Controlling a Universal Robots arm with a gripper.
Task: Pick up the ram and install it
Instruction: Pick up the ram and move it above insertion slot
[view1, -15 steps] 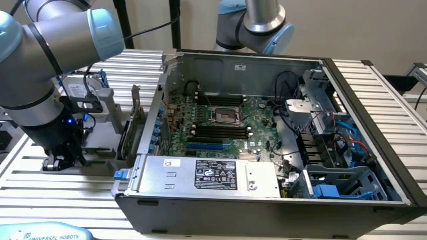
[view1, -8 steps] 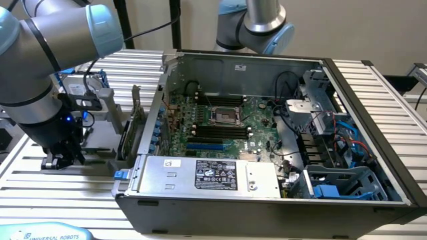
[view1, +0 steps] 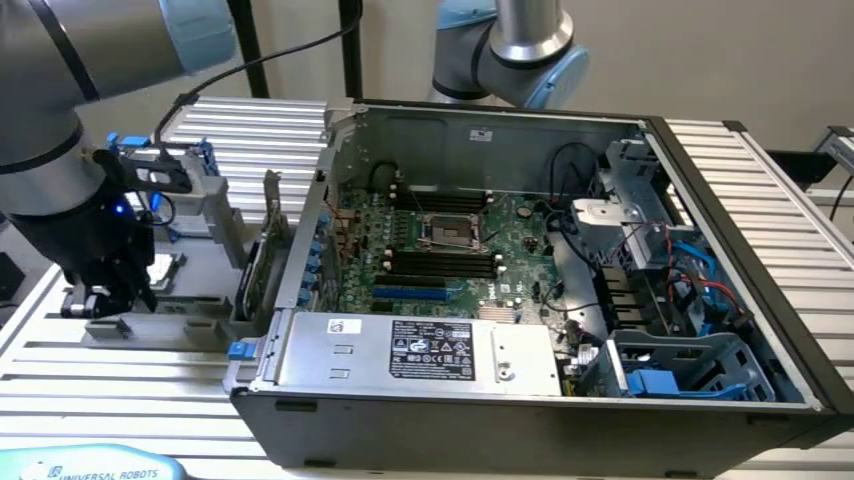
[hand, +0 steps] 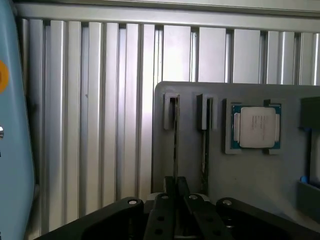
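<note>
Looked like a robotics lab or automation test cell. Had a robot arm (view1: 54, 120) and a second arm (view1: 514, 45) standing by a ribbed aluminium table (view1: 254, 130), with a pale blue cover (view1: 80, 465) lettered Universal Robots. Bore an opened computer case (view1: 534, 430) with bare motherboard (view1: 454, 235), beside a grey slotted fixture (hand: 250, 180) holding the ram (hand: 176, 140) edge-on and a processor (hand: 256, 127) flat.

A plain pale wall (view1: 707, 50) runs across the top of the frame, softly and evenly lit. A table (view1: 120, 385) of ribbed silver slats spans the lower left and right edge. A black post (view1: 351, 40) stands upper left.
</note>
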